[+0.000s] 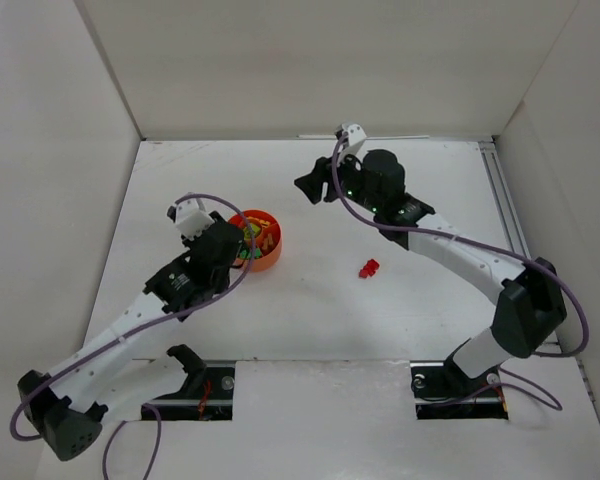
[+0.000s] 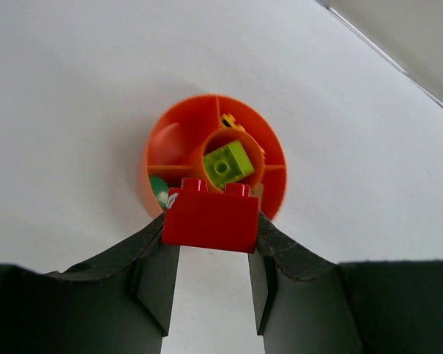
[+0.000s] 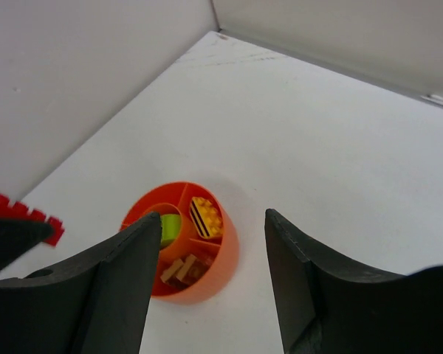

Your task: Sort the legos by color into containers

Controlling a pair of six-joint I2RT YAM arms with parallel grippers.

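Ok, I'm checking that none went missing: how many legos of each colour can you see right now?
Red: 2, the held red lego in the left end effector and the loose red lego
Lime: 1, the lime lego
Yellow: 1, the yellow lego
Green: 1, the green lego, partly hidden
Brown-orange: 2, the brown-orange legos, seemingly
Total: 7 in view

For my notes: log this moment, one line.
left gripper: shut on red brick at bowl | right gripper: open, empty | loose red brick: table

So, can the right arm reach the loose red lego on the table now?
Probably yes: the red lego lies alone on the bare table beside the right arm. Nothing covers it, and the arm's jaws are open and empty.
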